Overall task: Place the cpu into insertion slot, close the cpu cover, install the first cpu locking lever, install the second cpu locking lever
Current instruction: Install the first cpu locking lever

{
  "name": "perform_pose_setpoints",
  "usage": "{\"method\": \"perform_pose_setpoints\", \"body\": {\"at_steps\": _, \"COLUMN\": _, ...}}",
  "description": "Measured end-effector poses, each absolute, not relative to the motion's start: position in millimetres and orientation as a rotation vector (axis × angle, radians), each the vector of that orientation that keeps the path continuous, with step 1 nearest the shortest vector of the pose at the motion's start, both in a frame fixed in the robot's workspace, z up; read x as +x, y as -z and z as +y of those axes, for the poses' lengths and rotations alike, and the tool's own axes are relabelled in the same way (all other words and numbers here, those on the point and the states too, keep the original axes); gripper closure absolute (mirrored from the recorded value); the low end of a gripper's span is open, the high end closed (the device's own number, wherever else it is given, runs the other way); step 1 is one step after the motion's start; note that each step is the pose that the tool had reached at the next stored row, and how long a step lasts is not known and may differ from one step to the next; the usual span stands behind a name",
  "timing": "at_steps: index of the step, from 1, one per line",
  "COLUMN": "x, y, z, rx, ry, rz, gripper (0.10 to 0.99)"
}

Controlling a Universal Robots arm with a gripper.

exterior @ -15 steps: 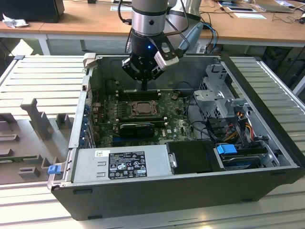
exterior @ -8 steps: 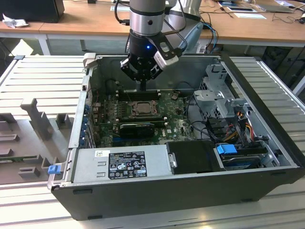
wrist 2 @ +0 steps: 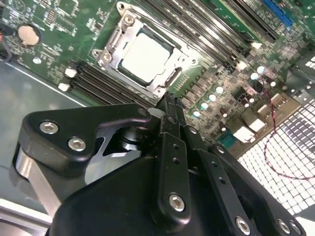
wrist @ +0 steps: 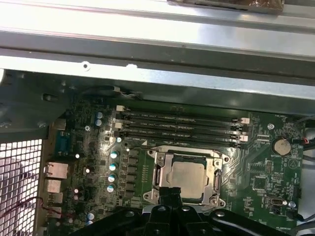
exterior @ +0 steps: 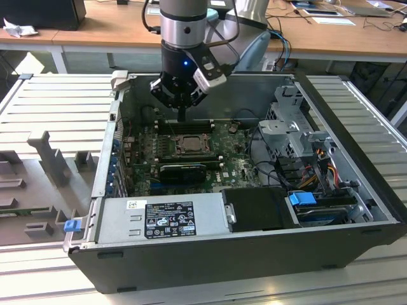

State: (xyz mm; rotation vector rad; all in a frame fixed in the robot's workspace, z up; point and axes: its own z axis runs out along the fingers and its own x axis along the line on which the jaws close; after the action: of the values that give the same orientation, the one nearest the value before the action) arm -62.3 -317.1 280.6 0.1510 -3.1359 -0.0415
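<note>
Gripper [exterior: 182,116] in the exterior view hangs low over the memory slots [exterior: 184,126], fingers pressed together on nothing, right next to the cpu [exterior: 189,145]. The chip's lying flat, metal side up, with the cpu cover [exterior: 206,146] folded down around it. The open PC case [exterior: 210,257] sits on a ribbed metal table [exterior: 57,95], wooden desks [exterior: 114,25] behind. In the second wrist view the closed tips [wrist 2: 166,102] sit just off a corner of the cover's frame [wrist 2: 109,46]. In the first wrist view the cpu [wrist: 188,174] is seated in the insertion slot [wrist: 216,183]; it's square, so no real long axis, edges parallel to the memory slots [wrist: 179,125].
</note>
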Motion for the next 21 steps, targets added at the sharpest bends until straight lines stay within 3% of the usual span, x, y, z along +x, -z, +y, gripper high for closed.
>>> {"method": "perform_pose_setpoints", "body": {"at_steps": 21, "x": -85, "y": -267, "z": -317, "rx": 0.029, "ry": 0.059, "rz": -3.141, "gripper": 0.980}}
